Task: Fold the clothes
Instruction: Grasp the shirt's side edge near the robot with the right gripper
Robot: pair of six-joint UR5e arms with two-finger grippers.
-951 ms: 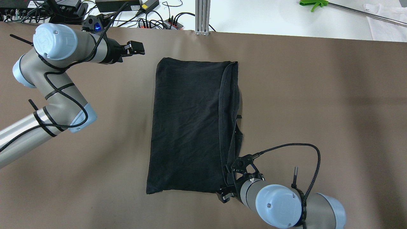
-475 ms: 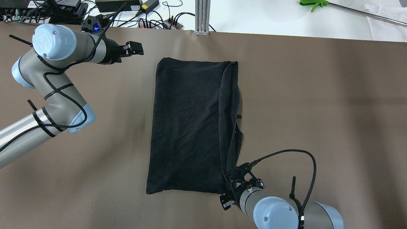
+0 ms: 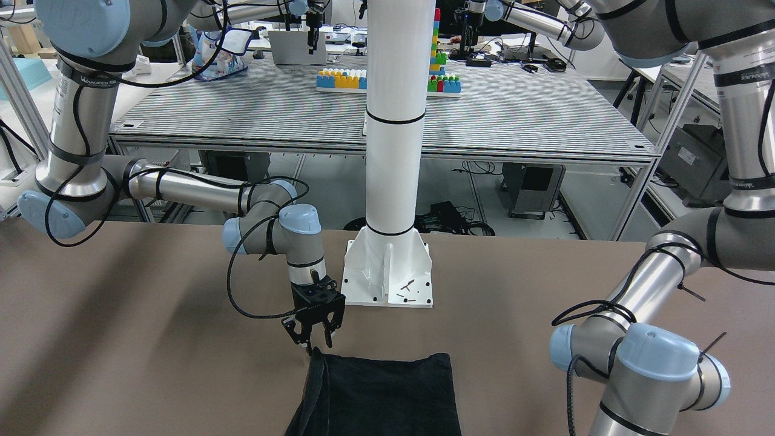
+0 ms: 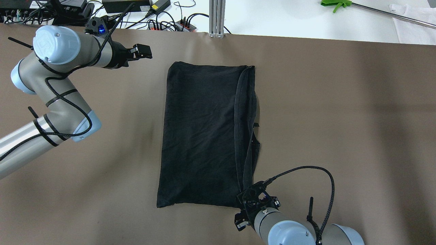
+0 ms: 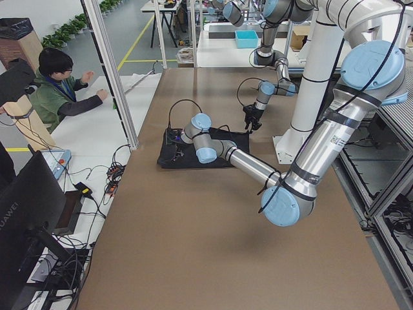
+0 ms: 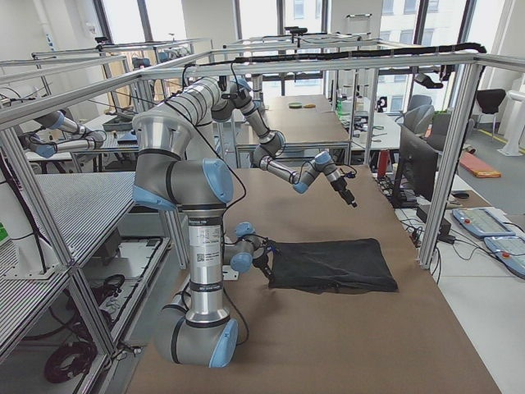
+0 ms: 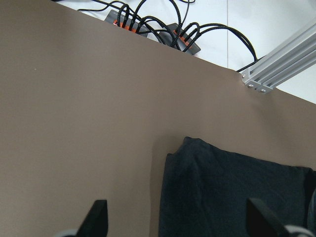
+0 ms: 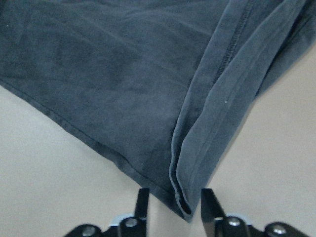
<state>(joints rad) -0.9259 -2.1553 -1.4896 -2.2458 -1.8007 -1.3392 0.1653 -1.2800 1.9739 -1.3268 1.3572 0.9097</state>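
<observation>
Black soft fabric garment (image 4: 201, 136) is laid folded on brown table (image 4: 340, 119). Right hand (image 8: 175, 198) is set at its near right corner, fingers apart astride the hem tip. Left hand (image 7: 177, 211) is held off the far left corner, fingers spread.

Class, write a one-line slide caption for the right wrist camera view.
Open right gripper poised at a hemmed corner of the black garment on the table.
</observation>
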